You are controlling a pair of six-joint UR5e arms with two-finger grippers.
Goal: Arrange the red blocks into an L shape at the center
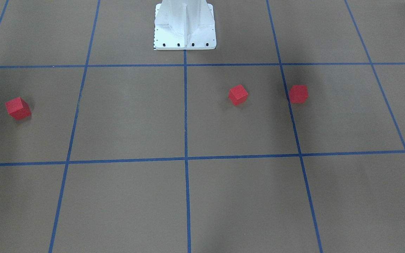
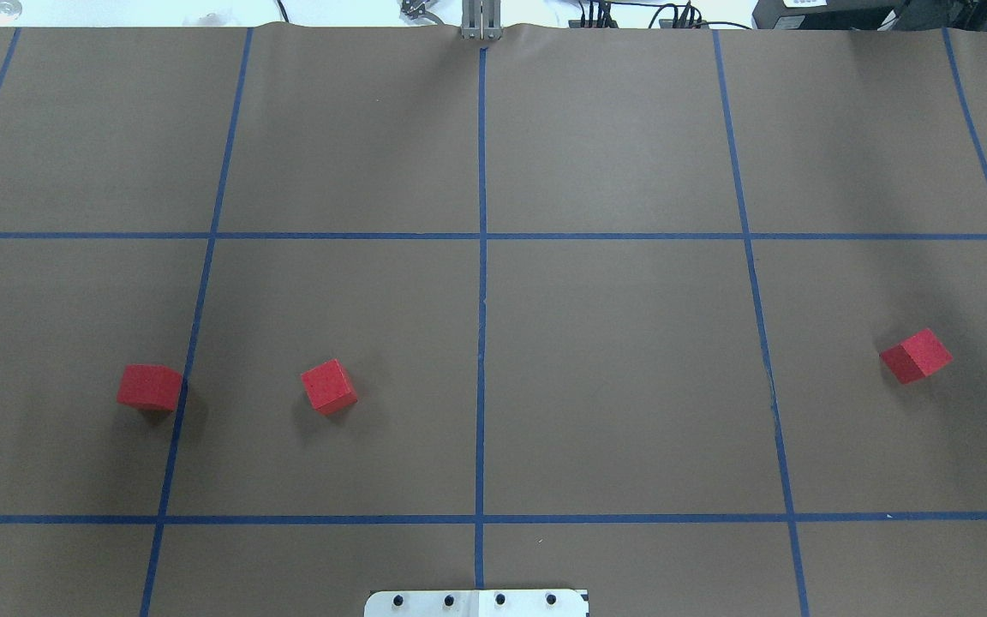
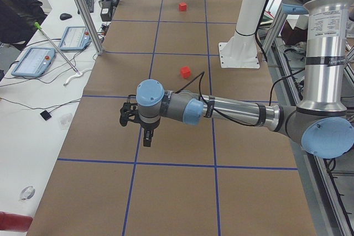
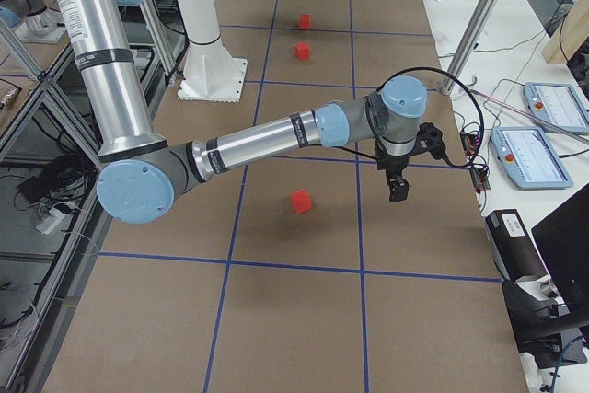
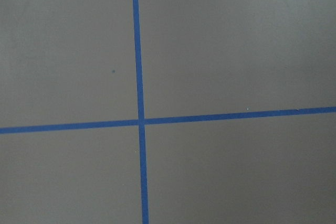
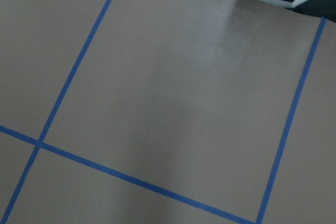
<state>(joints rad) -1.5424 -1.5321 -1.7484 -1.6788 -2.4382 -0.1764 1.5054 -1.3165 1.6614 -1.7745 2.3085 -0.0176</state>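
Three red blocks lie apart on the brown table. In the overhead view two are on the left (image 2: 149,387) (image 2: 329,386) and one is at the far right (image 2: 916,356). The front view shows the same blocks, mirrored (image 1: 298,93) (image 1: 238,95) (image 1: 18,108). My left gripper (image 3: 147,140) shows only in the exterior left view, hanging above the table out from the blocks. My right gripper (image 4: 398,190) shows only in the exterior right view, beyond the near block (image 4: 301,201). Both are open. The left wrist view shows only bare paper and tape; the right one also shows gear past the table's edge.
Blue tape lines (image 2: 481,257) divide the brown paper into a grid. The white robot pedestal (image 1: 185,28) stands at the table's robot side. Operator tablets (image 4: 534,154) and aluminium posts (image 3: 83,20) line the far long edge.
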